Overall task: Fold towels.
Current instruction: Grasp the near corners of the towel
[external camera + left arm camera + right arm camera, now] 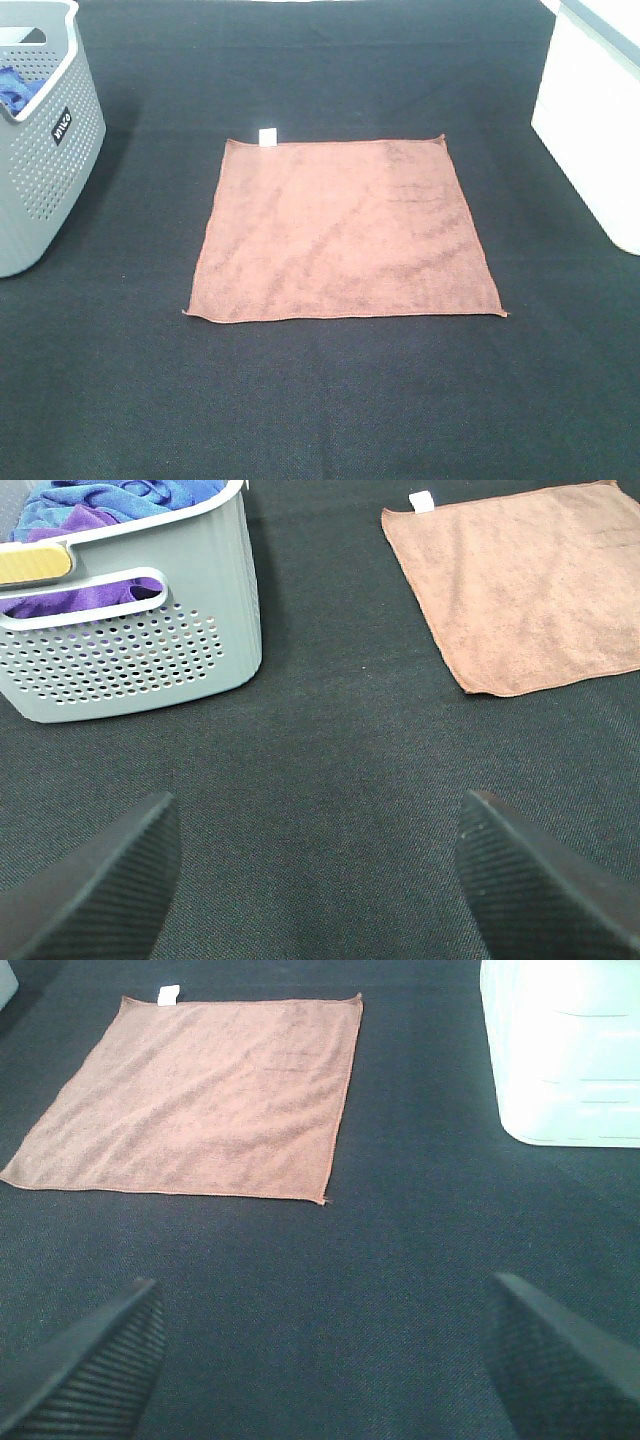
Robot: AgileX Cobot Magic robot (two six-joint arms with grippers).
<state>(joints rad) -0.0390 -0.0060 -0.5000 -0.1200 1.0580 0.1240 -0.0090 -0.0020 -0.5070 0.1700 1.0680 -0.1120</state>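
A square terracotta towel (pixel 343 230) lies flat and unfolded in the middle of the dark table, its small white tag (pixel 266 136) at the far edge. It also shows in the left wrist view (pixel 525 590) and in the right wrist view (pixel 200 1095). No gripper shows in the exterior high view. My left gripper (pixel 315 880) is open and empty over bare cloth, well short of the towel's near left corner. My right gripper (pixel 325 1360) is open and empty, short of the towel's near right corner.
A grey perforated basket (pixel 40 150) stands at the far left, holding blue and purple cloths (pixel 90 510). A white bin (pixel 595 120) stands at the far right and shows in the right wrist view (pixel 560 1050). The dark table cover (pixel 320 400) lies under everything.
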